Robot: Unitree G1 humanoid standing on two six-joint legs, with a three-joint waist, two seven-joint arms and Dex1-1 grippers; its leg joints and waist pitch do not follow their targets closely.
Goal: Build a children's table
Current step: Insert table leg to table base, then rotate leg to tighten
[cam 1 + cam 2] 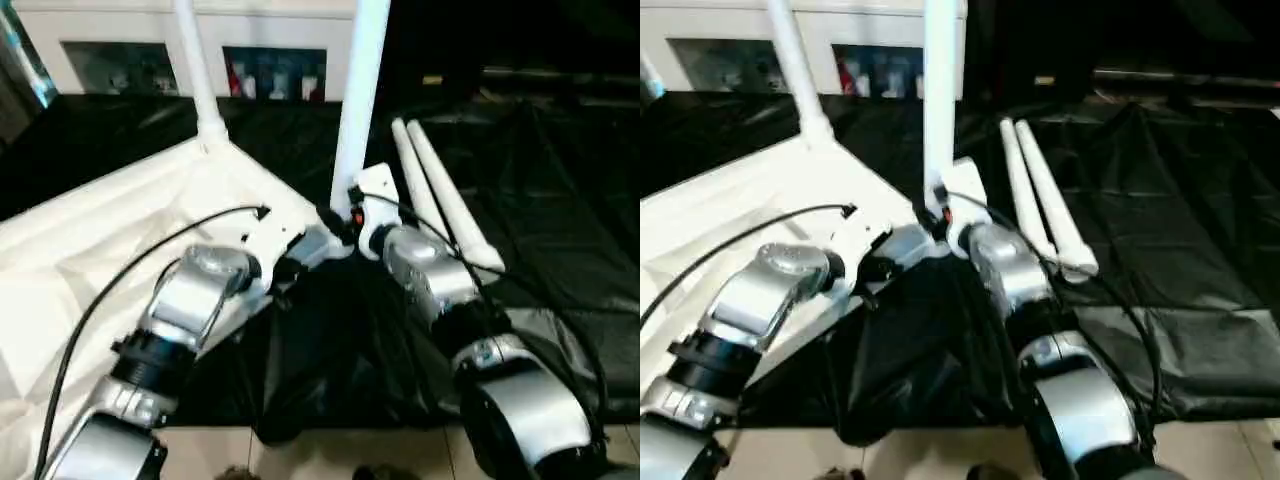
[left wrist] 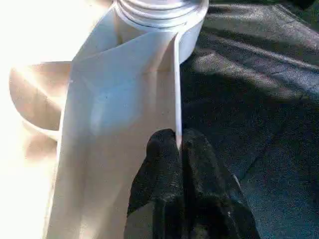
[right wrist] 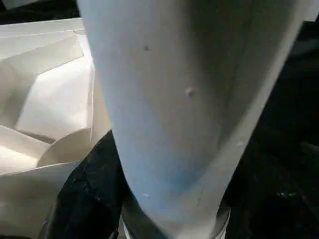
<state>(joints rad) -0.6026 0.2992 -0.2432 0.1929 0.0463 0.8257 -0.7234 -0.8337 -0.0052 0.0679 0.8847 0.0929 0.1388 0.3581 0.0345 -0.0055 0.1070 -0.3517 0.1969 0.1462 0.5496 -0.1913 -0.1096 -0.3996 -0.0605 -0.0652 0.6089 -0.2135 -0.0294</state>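
Left eye view: children's table top (image 1: pixel 110 230) lies upside down on the black cloth (image 1: pixel 560 220), ribbed underside up, near corner by both grippers. Two legs are already standing: far leg (image 1: pixel 195 70) in the back corner socket, near leg (image 1: pixel 358 100) rising from the near corner socket (image 2: pixel 159 12), its long axis about vertical w/ a slight tilt toward robot's right at the top. Two spare legs (image 1: pixel 440 195) lie side by side on the cloth just right of that corner, long axes running away from the robot.

Key relation: near leg sits directly ahead of the right gripper (image 1: pixel 352 222), which is at its base. In right wrist view the tube fills the space between the fingers, a black finger (image 3: pixel 87 194) against its side, so I judge it clamped on the leg, low down by the threaded collar. Left gripper (image 2: pixel 179 144) is pinched on the thin upright rim wall of the table top just beside the same socket, fingers together w/ the plastic edge between them, holding the top steady.

Next move prob. turns on the leg's axis lining up w/ the socket: right arm does the seating/twisting, left only braces. Spare legs are nearer the right arm. White cabinet (image 1: pixel 270 60) stands behind.
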